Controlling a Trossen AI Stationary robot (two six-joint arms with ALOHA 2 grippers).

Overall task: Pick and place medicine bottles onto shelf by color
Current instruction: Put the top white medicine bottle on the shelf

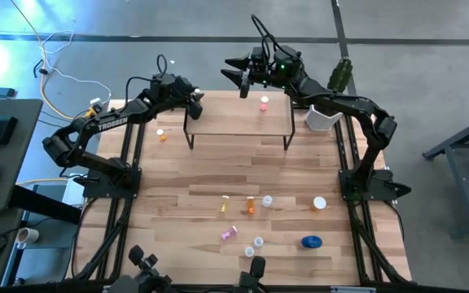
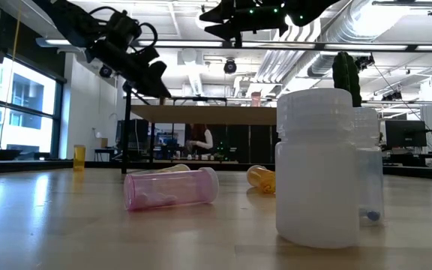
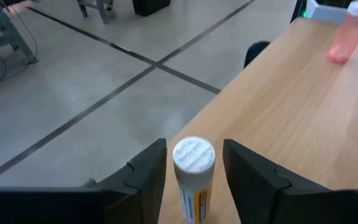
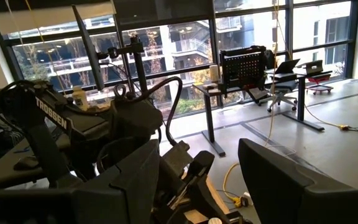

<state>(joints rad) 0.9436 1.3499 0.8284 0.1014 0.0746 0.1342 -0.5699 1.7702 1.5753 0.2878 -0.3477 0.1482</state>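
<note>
The left gripper (image 3: 194,180) stands part open, a white-capped yellow-labelled pill bottle (image 3: 193,177) upright between its jaws on the shelf (image 3: 291,112) edge, seemingly untouched. It looks light, stiff, tippy; grip mid-body.

Bench (image 1: 186,175): light slatted wood.

Far end: shelf (image 1: 226,124), light board on thin black legs, bearing an upright pink bottle (image 1: 264,103) and a white-capped yellowish bottle (image 3: 192,177) at its left end.

Far left: small orange bottle (image 1: 162,135).

Far right: white pot (image 1: 322,118).

Near half: scattered bottles, orange (image 1: 251,206), pink (image 1: 230,233), white (image 1: 320,203), blue jar (image 1: 311,241).
</note>
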